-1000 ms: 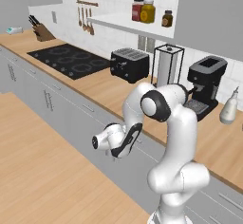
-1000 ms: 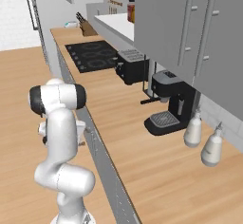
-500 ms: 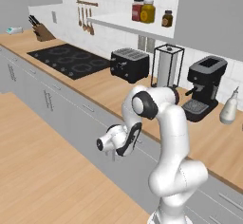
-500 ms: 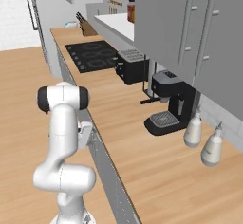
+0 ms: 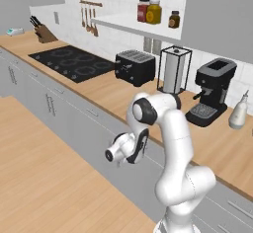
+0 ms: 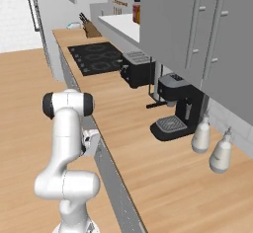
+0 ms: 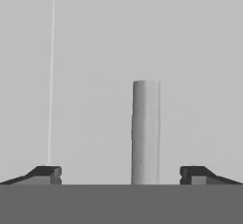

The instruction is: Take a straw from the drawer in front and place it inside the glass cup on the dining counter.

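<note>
My gripper [image 7: 122, 173] is open and pressed close to the flat grey drawer [image 7: 95, 52] front. The drawer's slim bar handle [image 7: 145, 130] stands between the two dark fingertips [image 7: 47, 173], nearer the right one, and neither tip touches it. In the left base view the hand [image 5: 129, 149] hangs low in front of the grey cabinets, below the counter edge. The right base view shows the hand [image 6: 91, 143] right at the cabinet face. The drawer is shut, so the straw is hidden. The glass cup and the dining counter are out of view.
The wood-topped wall counter [image 5: 123, 96] carries a black hob [image 5: 69, 64], a toaster [image 5: 134, 67], a paper-towel holder [image 5: 173, 70], a coffee machine [image 5: 213, 91] and a soap bottle [image 5: 239, 112]. A shelf with jars [image 5: 153, 11] hangs above. Wood floor [image 5: 44, 177] lies to the left.
The arm has folded a little and brought the hand slightly lower and closer to the drawer front. The jaws stay open.
</note>
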